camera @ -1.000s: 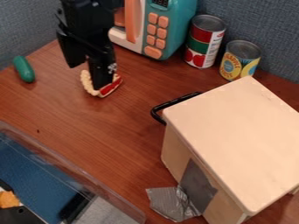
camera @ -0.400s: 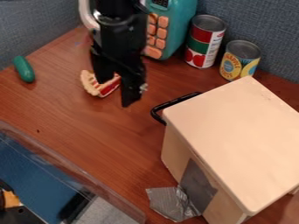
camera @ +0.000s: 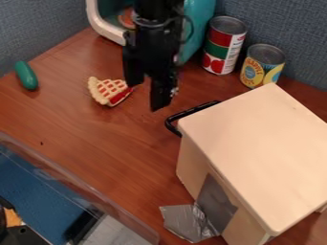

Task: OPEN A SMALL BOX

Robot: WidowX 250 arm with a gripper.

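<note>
The gripper (camera: 146, 97) hangs over the tabletop (camera: 102, 139) in the upper middle of the frame, pointing down, its fingers parted with nothing between them; it is apart from the small box (camera: 258, 150), which stands upright at the right and lower right of the frame; the box is pale wood, its flat top in place over it; a black handle (camera: 191, 112) sticks out at its upper left side, below and to the right of the gripper; a dark grey panel (camera: 216, 203) covers part of its lower left side, and crumpled silver tape (camera: 185, 222) spreads beside it near the bottom edge.

A toy pie slice (camera: 110, 91) with a lattice top lies just left of the gripper; a green toy vegetable (camera: 27, 75) lies at the far left; a teal toy microwave (camera: 199, 21) with a white-rimmed opening stands at the top, partly behind the arm; to its right are a red, green and white can (camera: 223, 45) and a shorter yellow and blue can (camera: 262, 66), both upright, near the grey-blue fabric wall (camera: 281, 21); a clear-rimmed bin (camera: 80, 186) with a blue interior occupies the lower left corner.
</note>
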